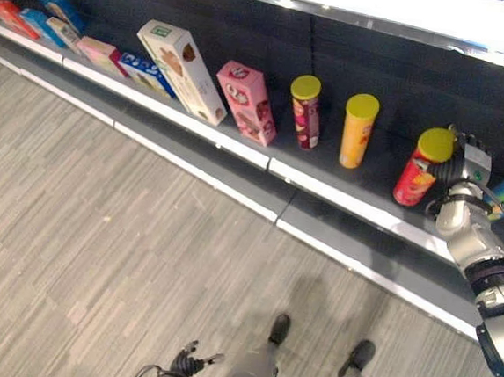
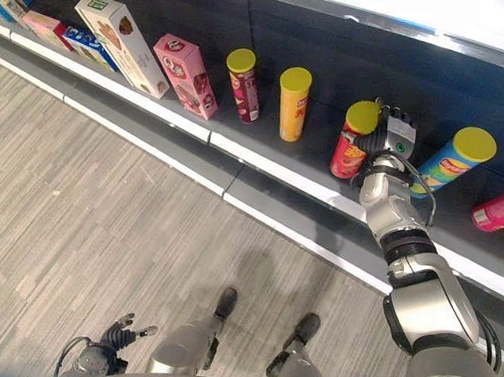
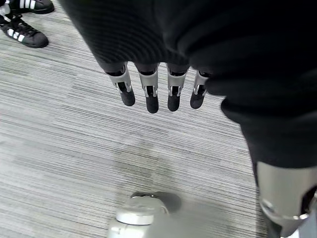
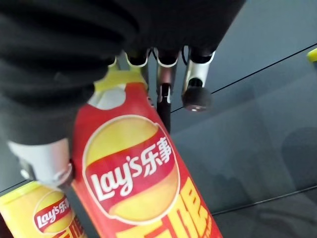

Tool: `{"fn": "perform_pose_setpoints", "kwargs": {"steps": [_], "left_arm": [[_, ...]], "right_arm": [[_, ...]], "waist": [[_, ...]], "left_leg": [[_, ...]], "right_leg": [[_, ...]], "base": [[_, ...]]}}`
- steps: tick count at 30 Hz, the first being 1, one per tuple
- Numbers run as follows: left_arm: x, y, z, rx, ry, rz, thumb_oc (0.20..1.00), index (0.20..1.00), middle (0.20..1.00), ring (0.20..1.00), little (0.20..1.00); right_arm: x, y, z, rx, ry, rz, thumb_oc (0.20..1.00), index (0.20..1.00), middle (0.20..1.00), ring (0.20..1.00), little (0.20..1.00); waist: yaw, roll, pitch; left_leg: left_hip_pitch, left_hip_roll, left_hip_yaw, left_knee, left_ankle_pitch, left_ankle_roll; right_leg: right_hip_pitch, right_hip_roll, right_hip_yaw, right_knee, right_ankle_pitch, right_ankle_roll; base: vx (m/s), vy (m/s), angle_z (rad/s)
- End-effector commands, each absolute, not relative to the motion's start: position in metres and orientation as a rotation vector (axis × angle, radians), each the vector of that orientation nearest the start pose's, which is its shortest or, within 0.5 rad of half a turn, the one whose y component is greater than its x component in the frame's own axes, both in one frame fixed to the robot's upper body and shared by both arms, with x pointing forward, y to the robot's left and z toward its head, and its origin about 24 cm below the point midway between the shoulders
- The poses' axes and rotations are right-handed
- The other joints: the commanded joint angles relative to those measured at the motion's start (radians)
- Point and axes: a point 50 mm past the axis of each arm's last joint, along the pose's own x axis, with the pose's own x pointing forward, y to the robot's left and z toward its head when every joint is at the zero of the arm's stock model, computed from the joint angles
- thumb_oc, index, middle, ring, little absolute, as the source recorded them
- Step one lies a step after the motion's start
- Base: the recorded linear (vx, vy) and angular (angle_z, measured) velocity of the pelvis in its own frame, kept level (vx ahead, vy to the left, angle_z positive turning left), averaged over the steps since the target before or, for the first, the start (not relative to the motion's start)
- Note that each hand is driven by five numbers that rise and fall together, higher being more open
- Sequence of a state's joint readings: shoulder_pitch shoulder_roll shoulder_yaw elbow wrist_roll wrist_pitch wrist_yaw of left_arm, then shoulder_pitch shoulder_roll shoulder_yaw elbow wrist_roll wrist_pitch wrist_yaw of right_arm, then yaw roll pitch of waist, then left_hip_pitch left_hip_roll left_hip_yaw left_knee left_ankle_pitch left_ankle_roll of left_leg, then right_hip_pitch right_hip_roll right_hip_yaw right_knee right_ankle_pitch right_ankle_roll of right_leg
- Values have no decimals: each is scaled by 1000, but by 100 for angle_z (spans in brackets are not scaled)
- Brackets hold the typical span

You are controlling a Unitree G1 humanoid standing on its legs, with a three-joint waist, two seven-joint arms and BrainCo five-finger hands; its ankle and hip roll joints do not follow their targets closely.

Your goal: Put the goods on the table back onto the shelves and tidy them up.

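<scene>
The right hand (image 2: 389,137) reaches to the shelf (image 2: 263,167) at about 1 o'clock and holds the red can (image 2: 351,149); in the right wrist view its fingers (image 4: 195,96) curl past the can's side, with the thumb on the near side of the label, so the can is gripped. The red can stands on the shelf, tilted a little, yellow lid up. Just beside it at 11 o'clock stands the yellow can (image 2: 293,104), upright, and beyond that a dark red can (image 2: 243,86), also upright. Farther along toward 10 o'clock stand a pink box (image 2: 184,75) and a white box (image 2: 123,32), both upright (the smaller boxes past them lie flat). On the other side of the right hand, at 2 o'clock, a blue can (image 2: 453,162) stands upright, and a pink can (image 2: 502,209) stands upright too. The left hand (image 3: 153,91) hangs low at 7 o'clock over the floor (image 1: 98,228), fingers straight and relaxed, holding nothing.
</scene>
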State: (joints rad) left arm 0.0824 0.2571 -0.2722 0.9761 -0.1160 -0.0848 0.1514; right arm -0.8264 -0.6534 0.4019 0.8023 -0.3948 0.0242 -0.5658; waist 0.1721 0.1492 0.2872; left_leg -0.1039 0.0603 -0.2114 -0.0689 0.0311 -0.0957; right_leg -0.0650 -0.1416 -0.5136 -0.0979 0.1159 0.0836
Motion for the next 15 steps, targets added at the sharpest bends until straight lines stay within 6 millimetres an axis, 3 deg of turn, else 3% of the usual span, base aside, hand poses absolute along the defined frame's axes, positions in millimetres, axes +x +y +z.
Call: {"fn": "perform_pose_setpoints", "kwargs": {"steps": [1, 15], "left_arm": [[121, 216, -144, 359, 945, 43, 1000, 1000, 1000, 1000, 1000], [128, 216, -141, 364, 913, 43, 1000, 1000, 1000, 1000, 1000]], "right_arm": [[381, -260, 203, -1264, -402, -591, 200, 200, 200, 200, 200], [388, -275, 218, -1296, -340, -641, 200, 200, 200, 200, 200]], "waist": [[24, -13, -43], [49, 11, -25]], "left_leg": [[-28, 52, 108, -18, 54, -60], [-57, 50, 97, -18, 67, -65]], "right_leg": [[-15, -43, 47, 166, -185, 48], [-46, -47, 43, 178, -184, 47]], "base": [[0, 0, 0], [-3, 0, 2]]}}
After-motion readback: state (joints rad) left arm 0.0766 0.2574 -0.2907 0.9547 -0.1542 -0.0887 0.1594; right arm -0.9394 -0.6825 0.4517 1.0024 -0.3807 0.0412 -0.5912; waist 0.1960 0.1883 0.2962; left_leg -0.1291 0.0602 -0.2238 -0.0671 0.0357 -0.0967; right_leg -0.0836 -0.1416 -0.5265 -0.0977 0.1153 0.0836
